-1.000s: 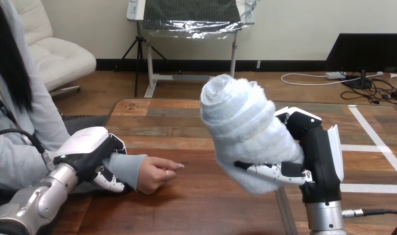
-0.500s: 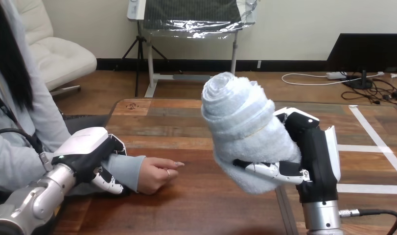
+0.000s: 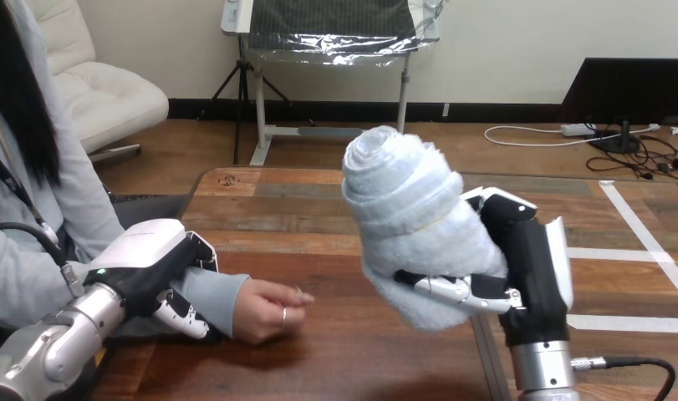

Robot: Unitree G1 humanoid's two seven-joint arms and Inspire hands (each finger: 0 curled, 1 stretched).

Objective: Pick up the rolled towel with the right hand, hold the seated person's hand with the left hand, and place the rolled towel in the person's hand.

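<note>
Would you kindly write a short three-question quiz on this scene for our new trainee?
1. Which hand grips the rolled towel? A: left hand; B: right hand.
2. Fill in: the left hand curls round the sleeved ____ just behind the person's hand.
3. True or false: the towel rests on the person's hand.
Key: 1 B; 2 wrist; 3 false.

A: Where is there room?
B: Bare tabletop (image 3: pixel 344 355) lies between the person's hand (image 3: pixel 268 311) and the rolled towel (image 3: pixel 415 221), which the right hand (image 3: pixel 532 267) holds raised off it.
A: And at the left?
B: The left hand (image 3: pixel 151 263), curled round the person's wrist, blocks that side.
</note>
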